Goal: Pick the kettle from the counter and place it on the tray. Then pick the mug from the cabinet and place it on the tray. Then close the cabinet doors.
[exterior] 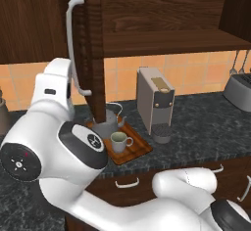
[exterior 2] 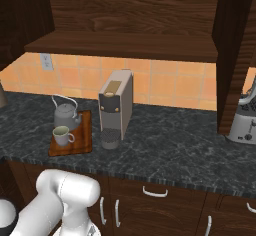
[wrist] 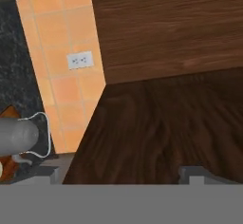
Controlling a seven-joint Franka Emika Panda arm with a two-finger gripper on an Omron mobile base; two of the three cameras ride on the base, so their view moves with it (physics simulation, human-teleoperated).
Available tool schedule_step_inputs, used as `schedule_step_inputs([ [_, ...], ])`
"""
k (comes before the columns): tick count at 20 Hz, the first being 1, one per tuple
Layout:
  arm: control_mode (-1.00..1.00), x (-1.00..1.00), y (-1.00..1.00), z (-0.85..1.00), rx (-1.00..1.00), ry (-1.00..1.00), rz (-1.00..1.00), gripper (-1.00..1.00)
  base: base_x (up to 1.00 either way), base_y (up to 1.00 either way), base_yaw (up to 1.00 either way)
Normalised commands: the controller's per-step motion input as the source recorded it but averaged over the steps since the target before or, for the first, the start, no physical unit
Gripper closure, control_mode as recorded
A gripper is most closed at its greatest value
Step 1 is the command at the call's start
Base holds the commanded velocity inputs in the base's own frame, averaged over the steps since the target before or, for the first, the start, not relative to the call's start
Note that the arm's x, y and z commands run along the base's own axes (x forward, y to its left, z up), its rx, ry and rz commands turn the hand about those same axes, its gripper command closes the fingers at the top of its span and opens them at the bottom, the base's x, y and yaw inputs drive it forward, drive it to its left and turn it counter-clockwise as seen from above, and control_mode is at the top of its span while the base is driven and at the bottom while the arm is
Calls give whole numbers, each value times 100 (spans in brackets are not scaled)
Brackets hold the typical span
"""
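Dark finger tips of the gripper (wrist: 121,173) stand wide apart, holding nothing, close against a dark brown wooden cabinet door (wrist: 156,128). Left of it in the hand view lies the squat grey metal kettle (wrist: 16,137) with its thin wire handle. On the black marbled stone counter (exterior 2: 165,145), the kettle and small off-white mug (exterior 2: 62,135) both sit on the reddish-brown wooden tray (exterior 2: 85,130), just left of a beige coffee machine (exterior 2: 116,105).
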Motion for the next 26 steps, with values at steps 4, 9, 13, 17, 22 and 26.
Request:
schedule_step_inputs([
  [4,-100,14,-55,0,0,0,-15,-100,0,0,0],
  [9,-100,23,-59,5,0,-4,-16,-100,0,0,0],
  [13,-100,34,-59,2,0,-4,-11,-100,0,0,0],
  [17,-100,38,-61,0,0,-1,-7,-100,0,0,0],
  [22,-100,46,-66,0,1,0,-4,-100,0,0,0],
  [26,-100,51,-67,0,0,0,0,-100,0,0,0],
])
